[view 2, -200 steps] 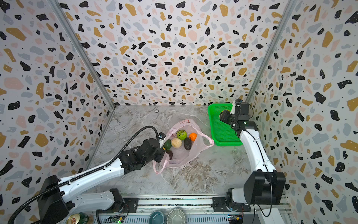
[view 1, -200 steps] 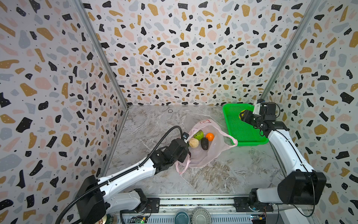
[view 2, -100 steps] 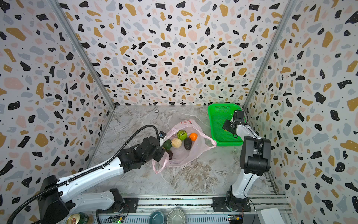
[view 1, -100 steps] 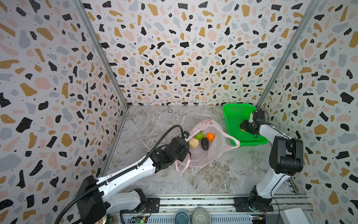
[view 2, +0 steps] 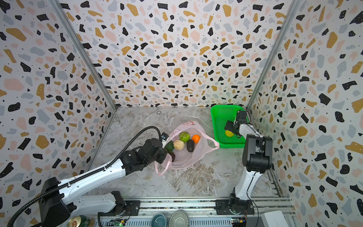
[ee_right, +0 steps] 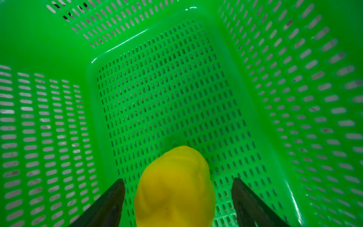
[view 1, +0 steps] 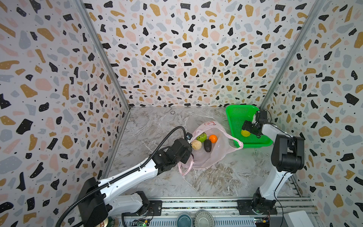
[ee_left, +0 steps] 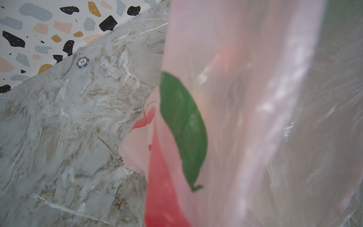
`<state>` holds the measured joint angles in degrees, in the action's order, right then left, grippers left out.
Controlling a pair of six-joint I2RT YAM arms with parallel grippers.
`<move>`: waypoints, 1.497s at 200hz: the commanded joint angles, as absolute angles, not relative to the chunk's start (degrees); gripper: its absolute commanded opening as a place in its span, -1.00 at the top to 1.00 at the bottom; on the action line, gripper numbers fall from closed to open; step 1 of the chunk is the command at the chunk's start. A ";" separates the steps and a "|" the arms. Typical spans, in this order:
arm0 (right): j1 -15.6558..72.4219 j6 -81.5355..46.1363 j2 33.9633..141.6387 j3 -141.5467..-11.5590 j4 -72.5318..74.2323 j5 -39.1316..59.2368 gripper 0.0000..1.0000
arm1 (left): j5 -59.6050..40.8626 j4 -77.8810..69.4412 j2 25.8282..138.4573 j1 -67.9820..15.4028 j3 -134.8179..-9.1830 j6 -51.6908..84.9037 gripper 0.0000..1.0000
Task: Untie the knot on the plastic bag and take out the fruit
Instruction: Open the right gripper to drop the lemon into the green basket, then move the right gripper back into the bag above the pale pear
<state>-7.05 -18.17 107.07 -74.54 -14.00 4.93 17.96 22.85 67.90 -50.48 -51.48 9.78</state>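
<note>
Lying within released right tool [ee_right: 178, 181] (untouched): yellow fruit [ee_right: 174, 188] in basket [ee_right: 167, 88]; left tool [view 1: 189, 155] clenching plastic bag [view 1: 216, 155].

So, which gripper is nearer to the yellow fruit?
Right. The right gripper straddles the yellow fruit, jaws open, in the green basket; the left gripper is away at the plastic bag.

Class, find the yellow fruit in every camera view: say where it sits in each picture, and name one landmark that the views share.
Top view: the yellow fruit lies in the nearer half of the green basket.
Top view: same place in the basket.
Left wrist: not in it; the plastic bag fills the right half of the view.
Right wrist: on the basket floor, between the fingers of the right gripper, with gaps on either side.
Shared landmark: the green basket.
</note>
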 commanded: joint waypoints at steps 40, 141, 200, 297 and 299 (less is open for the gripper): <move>-6.29 -16.46 91.00 -72.88 -21.68 9.39 -0.84 | 18.28 20.86 67.15 -50.64 -51.59 9.23 1.00; 7.22 -15.73 70.67 -79.63 -38.94 23.64 -1.00 | 18.51 20.39 67.82 -50.70 -52.82 7.67 1.00; 29.79 -24.10 68.19 -83.05 -38.42 18.26 -1.00 | 18.97 21.07 68.29 -50.71 -53.91 6.50 1.00; 54.49 -23.24 66.50 -67.17 -32.89 -2.36 -0.93 | 18.99 22.55 68.38 -50.62 -56.22 6.27 1.00; 54.67 -23.08 66.52 -66.63 -32.52 -2.72 -0.92 | 18.98 22.51 68.42 -50.58 -56.24 6.31 1.00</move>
